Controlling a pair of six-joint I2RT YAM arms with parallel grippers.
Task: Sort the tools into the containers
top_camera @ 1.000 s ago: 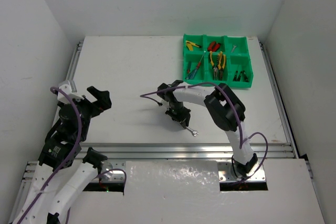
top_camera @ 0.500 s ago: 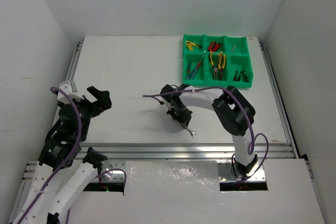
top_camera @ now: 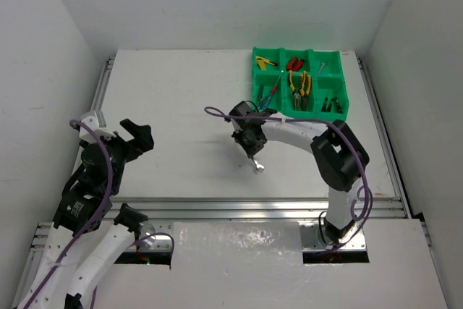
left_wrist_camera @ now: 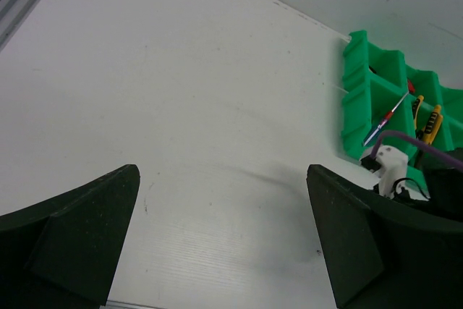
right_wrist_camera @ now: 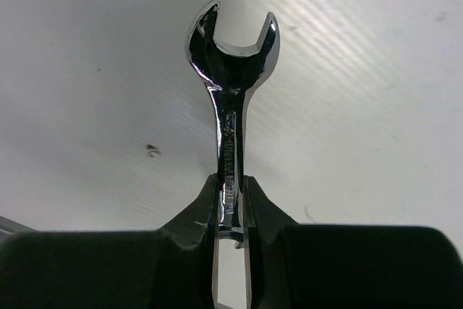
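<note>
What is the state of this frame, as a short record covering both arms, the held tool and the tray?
Right claw: shut on the silver wrench, pinching its shank, open-end head sticking out past the fingertips
Left claw: open, holding nothing, over the left side of the table
Green tray: far right of the table; holds yellow-handled pliers, screwdrivers, red utility knife
Task stage: wrench not yet in the tray

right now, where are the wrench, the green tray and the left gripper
wrench (right_wrist_camera: 230, 128), right wrist view, mid shaft
green tray (top_camera: 311, 114), top external view, near wall
left gripper (left_wrist_camera: 223, 179), left wrist view, midway between fingertips
</note>
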